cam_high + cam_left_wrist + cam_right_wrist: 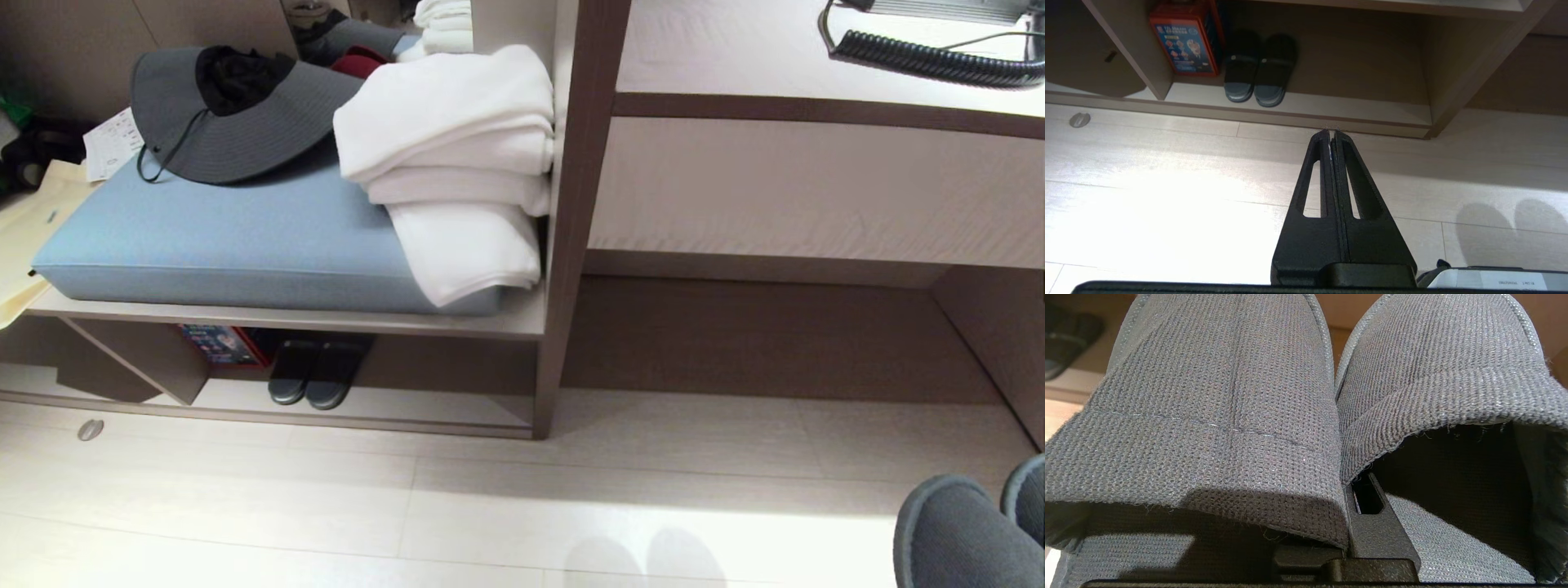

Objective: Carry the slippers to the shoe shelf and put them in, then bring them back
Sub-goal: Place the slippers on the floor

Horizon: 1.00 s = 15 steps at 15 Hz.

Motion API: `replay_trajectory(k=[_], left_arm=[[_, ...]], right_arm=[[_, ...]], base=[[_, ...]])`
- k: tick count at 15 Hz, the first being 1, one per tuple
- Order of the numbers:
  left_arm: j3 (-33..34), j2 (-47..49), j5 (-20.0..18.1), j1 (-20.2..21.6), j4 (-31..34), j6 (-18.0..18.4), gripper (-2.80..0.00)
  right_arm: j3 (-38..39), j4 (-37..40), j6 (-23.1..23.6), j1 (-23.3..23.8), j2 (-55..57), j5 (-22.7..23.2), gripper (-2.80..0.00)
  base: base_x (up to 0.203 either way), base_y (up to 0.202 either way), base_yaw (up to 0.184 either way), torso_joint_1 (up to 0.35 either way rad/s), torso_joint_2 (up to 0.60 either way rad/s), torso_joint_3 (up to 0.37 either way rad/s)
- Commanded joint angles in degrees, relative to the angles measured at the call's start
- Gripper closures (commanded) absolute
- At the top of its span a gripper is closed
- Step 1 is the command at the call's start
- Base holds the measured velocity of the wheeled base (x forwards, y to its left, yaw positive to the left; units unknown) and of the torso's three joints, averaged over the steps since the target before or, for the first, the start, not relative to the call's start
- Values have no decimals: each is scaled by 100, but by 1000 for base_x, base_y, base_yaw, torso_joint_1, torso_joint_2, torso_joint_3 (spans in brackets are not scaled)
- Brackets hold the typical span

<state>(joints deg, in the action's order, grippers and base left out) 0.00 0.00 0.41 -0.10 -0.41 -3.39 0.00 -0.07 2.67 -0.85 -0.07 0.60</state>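
The right fingers [1372, 531] pinch the slippers' [1216, 416] touching inner edges, toes pointing away from them. Soft, light woven cloth will sag, so I judge that grip sound. The left fingers [1327, 147] are closed, empty; the shoe shelf [408, 404] lies ahead.

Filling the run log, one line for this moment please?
phase: carry | right end effector: shut on grey fabric slippers | left end effector: shut, empty | shoe shelf: black slides inside
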Motion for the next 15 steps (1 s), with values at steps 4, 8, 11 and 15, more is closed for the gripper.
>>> replay_trajectory(k=[4,8,11,15], left_arm=[[0,0,2,1,-2,5,0],[0,0,2,1,-2,5,0],[0,0,2,1,-2,5,0],[0,0,2,1,6,5,0]], right_arm=[[0,-2,5,-3,-10,8,0],[0,-2,-3,-3,-10,11,0],[0,-2,-3,-3,-10,2,0],[0,-2,-3,-3,-10,2,0]], base=[[0,0,0,5,1,-195],[0,0,0,0,-2,-195],[0,0,0,2,2,-193],[0,0,0,2,2,-199]])
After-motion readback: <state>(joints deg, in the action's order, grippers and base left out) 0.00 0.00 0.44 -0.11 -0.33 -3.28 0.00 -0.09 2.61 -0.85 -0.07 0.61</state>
